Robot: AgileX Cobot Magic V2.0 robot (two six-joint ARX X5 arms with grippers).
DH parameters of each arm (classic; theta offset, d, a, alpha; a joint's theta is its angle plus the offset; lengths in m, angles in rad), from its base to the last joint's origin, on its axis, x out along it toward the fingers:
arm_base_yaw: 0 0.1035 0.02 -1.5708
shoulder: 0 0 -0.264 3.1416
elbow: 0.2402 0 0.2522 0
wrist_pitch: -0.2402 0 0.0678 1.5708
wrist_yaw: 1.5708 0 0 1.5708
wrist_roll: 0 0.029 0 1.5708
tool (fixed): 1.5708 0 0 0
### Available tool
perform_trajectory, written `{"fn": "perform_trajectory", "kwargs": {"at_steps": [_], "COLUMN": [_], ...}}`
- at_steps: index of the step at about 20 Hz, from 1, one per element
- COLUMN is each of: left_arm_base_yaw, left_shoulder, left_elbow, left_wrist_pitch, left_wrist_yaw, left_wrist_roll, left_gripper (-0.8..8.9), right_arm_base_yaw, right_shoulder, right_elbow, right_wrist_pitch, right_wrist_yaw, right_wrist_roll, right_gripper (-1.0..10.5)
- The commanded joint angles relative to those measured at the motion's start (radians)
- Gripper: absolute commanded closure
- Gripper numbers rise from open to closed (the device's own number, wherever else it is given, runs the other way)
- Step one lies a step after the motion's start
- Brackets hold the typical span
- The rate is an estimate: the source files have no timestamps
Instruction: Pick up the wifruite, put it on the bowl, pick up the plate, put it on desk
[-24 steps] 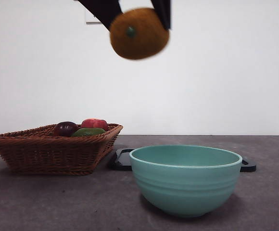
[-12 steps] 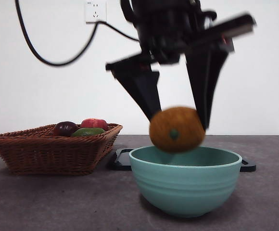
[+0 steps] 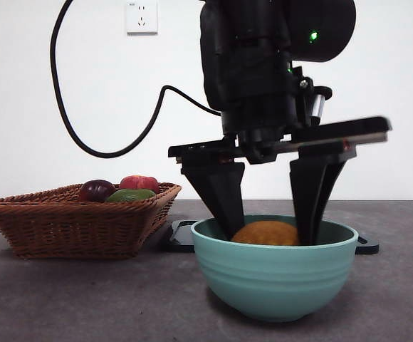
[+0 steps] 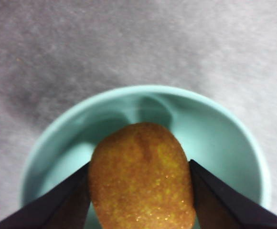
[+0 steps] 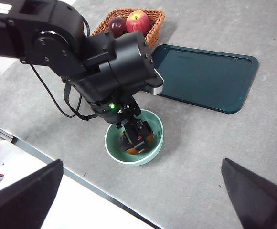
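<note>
The wifruite [image 3: 265,234] sits low inside the bowl [image 3: 275,274], gripped between the two jaws of the left tool [image 3: 267,231], which reaches down into the bowl and is closed against the fruit's sides. The bowl stands on the desk [image 3: 85,299] near its front edge, with the dark green plate [image 5: 203,76] just behind it and the wicker basket [image 3: 71,224] of fruit beside the plate. The right tool [image 5: 143,195] hangs high above the desk with its jaws spread wide and nothing between them.
</note>
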Motion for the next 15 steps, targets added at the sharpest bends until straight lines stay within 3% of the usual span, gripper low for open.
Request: {"fn": "perform_trajectory", "kwargs": {"at_steps": [1, 13, 15], "left_arm_base_yaw": [-0.012, -0.015, -0.015], "left_shoulder": [0.03, 0.03, 0.03], "left_elbow": [0.026, 0.027, 0.04], "left_wrist_pitch": [0.006, 0.0, -0.013], "left_wrist_yaw": [-0.02, -0.019, -0.019], "left_wrist_roll": [-0.01, 0.01, 0.025], "left_gripper": [5.69, 5.63, 4.79], "right_arm_base_yaw": [0.004, 0.004, 0.004], "right_shoulder": [0.002, 0.002, 0.002], "right_elbow": [0.017, 0.017, 0.017], "right_wrist_pitch": [0.0, 0.0, 0.0], "right_wrist_yaw": [0.001, 0.0, 0.001], "right_wrist_roll": [-0.011, -0.015, -0.015], "right_gripper": [2.7, 2.7, 2.7]}}
